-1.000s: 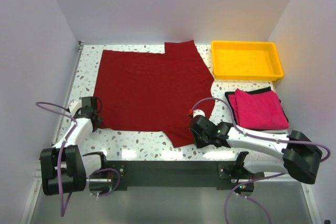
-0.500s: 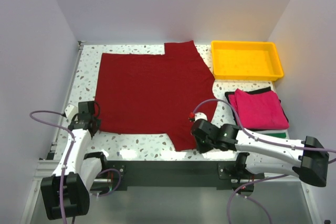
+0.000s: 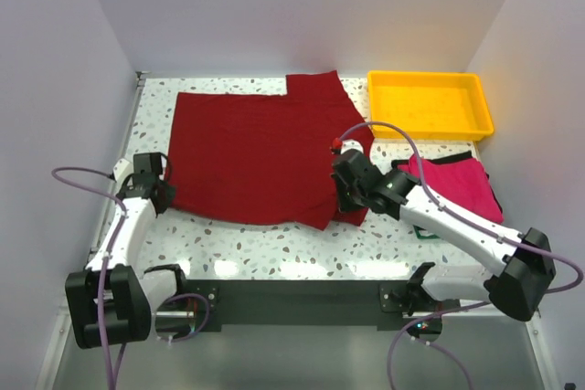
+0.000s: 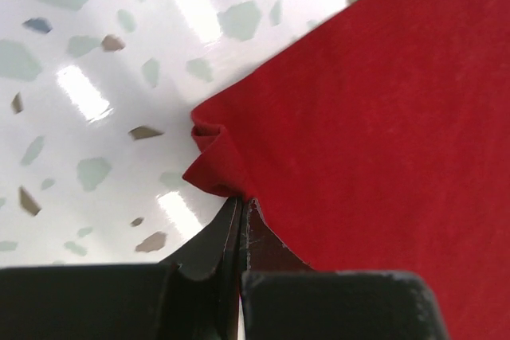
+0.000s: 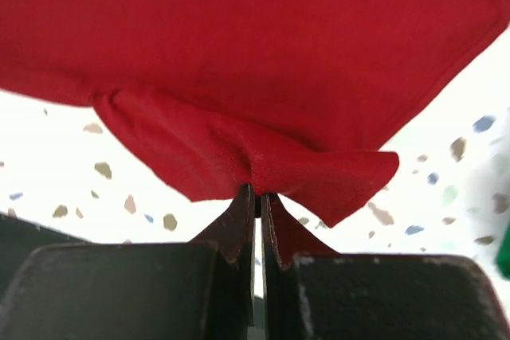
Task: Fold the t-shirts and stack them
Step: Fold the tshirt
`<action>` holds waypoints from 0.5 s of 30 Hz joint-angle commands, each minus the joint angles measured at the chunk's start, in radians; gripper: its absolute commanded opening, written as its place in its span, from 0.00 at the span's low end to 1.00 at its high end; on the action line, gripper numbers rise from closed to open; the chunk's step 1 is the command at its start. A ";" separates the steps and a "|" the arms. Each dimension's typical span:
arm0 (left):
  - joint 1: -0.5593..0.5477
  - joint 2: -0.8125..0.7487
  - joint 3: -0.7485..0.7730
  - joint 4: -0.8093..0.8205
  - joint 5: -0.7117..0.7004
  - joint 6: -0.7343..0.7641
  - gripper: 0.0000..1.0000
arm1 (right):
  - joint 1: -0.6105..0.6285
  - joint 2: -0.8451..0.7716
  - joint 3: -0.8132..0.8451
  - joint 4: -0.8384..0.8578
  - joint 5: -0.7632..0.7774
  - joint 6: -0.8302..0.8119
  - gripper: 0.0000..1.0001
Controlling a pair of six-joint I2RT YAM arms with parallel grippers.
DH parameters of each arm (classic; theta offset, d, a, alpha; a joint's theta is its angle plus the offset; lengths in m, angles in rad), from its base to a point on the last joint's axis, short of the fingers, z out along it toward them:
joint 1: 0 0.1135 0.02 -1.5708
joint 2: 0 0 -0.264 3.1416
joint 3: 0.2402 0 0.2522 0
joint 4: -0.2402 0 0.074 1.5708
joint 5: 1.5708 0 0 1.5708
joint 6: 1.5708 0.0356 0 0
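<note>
Speckled table [image 3: 274,244], maroon t-shirt [image 3: 247,152] spread across its middle: left gripper [image 4: 241,205] clamps the near-left corner, right gripper [image 5: 256,193] pinches the near-right hem. Soft, limp, light cloth; corners look the surest hold.

No legible text, labels, brands, numbers or signs in any view.

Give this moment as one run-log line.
left fingers: shut on maroon t-shirt corner | right fingers: shut on its edge | pink t-shirt: folded
</note>
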 commanded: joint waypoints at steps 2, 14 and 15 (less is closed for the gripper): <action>0.006 0.076 0.094 0.095 0.032 0.030 0.00 | -0.080 0.064 0.115 0.020 0.046 -0.112 0.00; 0.004 0.275 0.241 0.200 0.045 0.019 0.00 | -0.246 0.246 0.269 0.165 0.005 -0.244 0.00; 0.006 0.292 0.250 0.203 0.037 0.021 0.00 | -0.255 0.257 0.276 0.189 -0.015 -0.260 0.00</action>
